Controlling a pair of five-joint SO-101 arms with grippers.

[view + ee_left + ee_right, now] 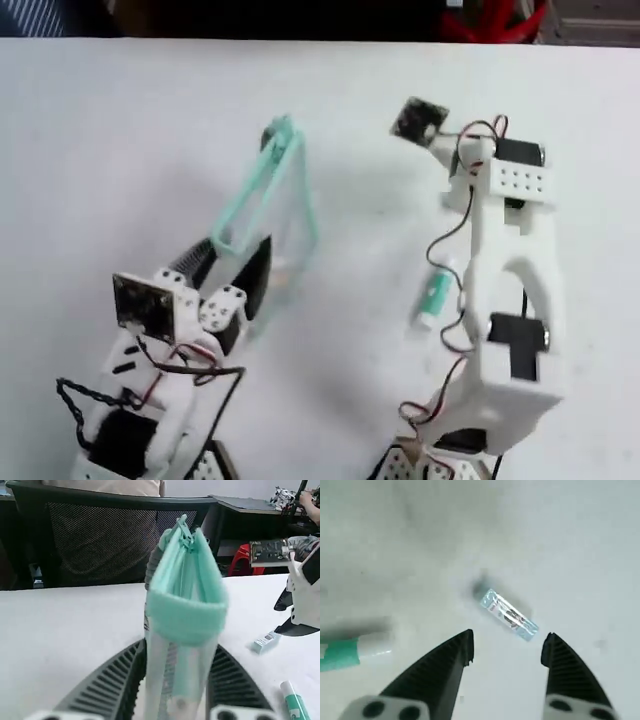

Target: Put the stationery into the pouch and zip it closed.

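The pouch (182,615) is clear with a teal zip band along its top. It stands upright on the table, and my left gripper (177,692) is shut on its lower end. From above, the pouch (275,205) lies ahead of the left arm. Some items show dimly through its clear wall. My right gripper (507,642) is open, hovering just above a small light-blue packet (510,616) on the table. A white and teal marker (435,295) lies beside the right arm (510,260). The same marker (350,650) is apart from the packet.
The left wrist view has the right arm (302,595) off to one side with the small packet (265,642) below it. A black mesh chair (100,540) stands beyond the table's far edge. The white table (120,150) is bare around the pouch.
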